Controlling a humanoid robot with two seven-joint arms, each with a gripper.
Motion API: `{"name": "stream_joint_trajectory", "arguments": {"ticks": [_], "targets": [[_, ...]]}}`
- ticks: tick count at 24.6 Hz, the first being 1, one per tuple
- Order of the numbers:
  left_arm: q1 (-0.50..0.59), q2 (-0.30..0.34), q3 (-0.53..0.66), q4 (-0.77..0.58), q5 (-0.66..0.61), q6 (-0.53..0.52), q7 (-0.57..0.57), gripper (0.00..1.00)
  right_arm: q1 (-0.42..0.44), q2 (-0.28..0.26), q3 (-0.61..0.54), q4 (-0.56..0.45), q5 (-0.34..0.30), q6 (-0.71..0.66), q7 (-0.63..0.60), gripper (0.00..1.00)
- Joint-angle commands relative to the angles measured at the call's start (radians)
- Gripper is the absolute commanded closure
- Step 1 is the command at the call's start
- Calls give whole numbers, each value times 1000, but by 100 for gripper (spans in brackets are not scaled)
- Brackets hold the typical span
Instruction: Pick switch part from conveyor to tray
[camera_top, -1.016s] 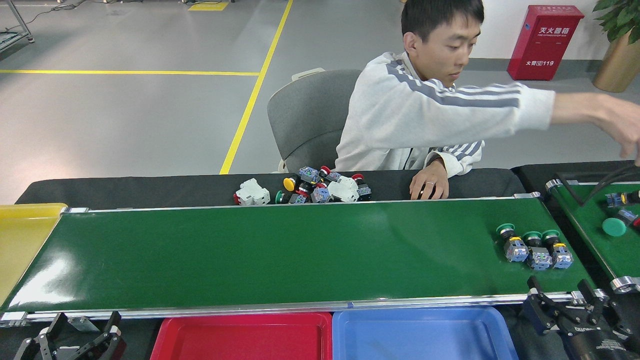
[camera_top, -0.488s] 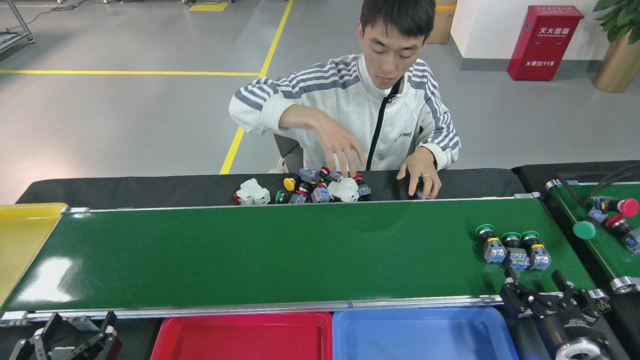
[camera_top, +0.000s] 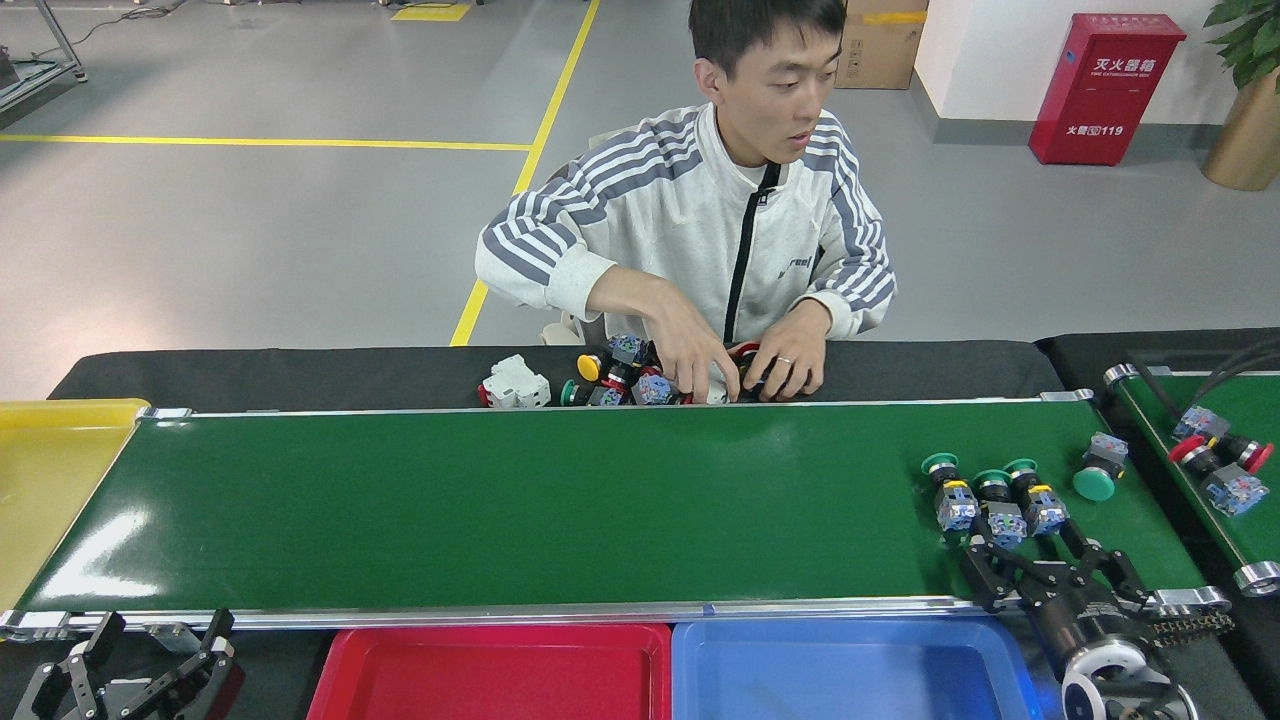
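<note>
Right gripper (camera_top: 1033, 545), black fingers spread wide at the lower right of the frame, has advanced over the silver rail onto the conveyor (camera_top: 520, 500) and now sits just below three green-capped switch parts (camera_top: 990, 495), which have drifted leftward. A fourth, green mushroom switch (camera_top: 1097, 472) has appeared on the belt to their right. Left gripper (camera_top: 150, 665) rests open at the lower left, unchanged. Both of the person's hands (camera_top: 745, 365) have dropped into the parts pile (camera_top: 600, 380) at upper centre. Glossy plastic trays line the bottom edge: the red tray (camera_top: 480, 670) and the blue tray (camera_top: 860, 670) hold nothing; a yellow bin (camera_top: 45, 480) sits at far left.
</note>
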Motion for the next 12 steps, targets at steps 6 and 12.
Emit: {"name": "stream_joint_trajectory", "arguments": {"ticks": [6,12], "targets": [[-4,11,0,-8,1,2,8,0,-51,-10,13,34,1,10,1,6],[-5,8,-5,-12,1,2,8,0,-56,-47,85,33,1,2,1,51]]}}
